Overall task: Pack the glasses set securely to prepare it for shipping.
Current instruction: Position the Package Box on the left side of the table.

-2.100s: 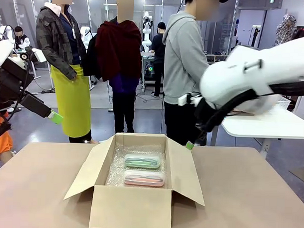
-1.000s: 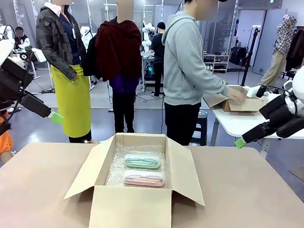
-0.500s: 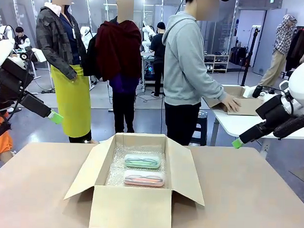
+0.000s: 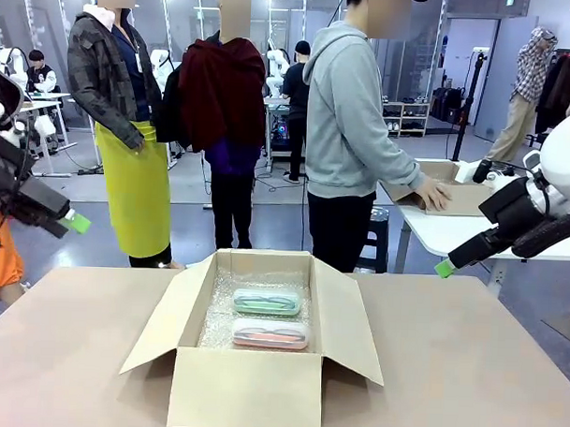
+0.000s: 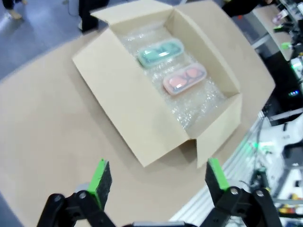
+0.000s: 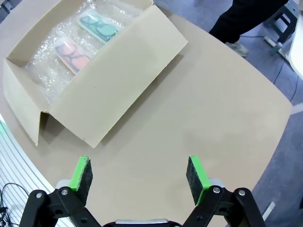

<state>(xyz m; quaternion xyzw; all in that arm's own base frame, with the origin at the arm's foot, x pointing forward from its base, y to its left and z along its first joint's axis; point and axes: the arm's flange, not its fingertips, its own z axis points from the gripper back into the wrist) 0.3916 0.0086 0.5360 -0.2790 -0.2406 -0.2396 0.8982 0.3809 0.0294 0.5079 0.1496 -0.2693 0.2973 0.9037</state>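
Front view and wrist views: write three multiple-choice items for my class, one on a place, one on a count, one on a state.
1. In the front view, where is the mint-green case relative to the pink case?
A. Stacked on top of it
B. Outside on the table, while the pink one is boxed
C. Beside it in the cardboard box, on the far side

2. How many glasses cases lie in the box?
A. One
B. Two
C. Four

3. The left end effector and right end effector are:
A. Open, holding nothing
B. Each shut on a case
C. Shut on the box flaps

Answers:
1 C: both cases lie side by side in the box, the mint-green one farther from the camera.
2 B: one mint-green and one pink case show.
3 A: in each wrist view the green pads stand wide apart with nothing between them.
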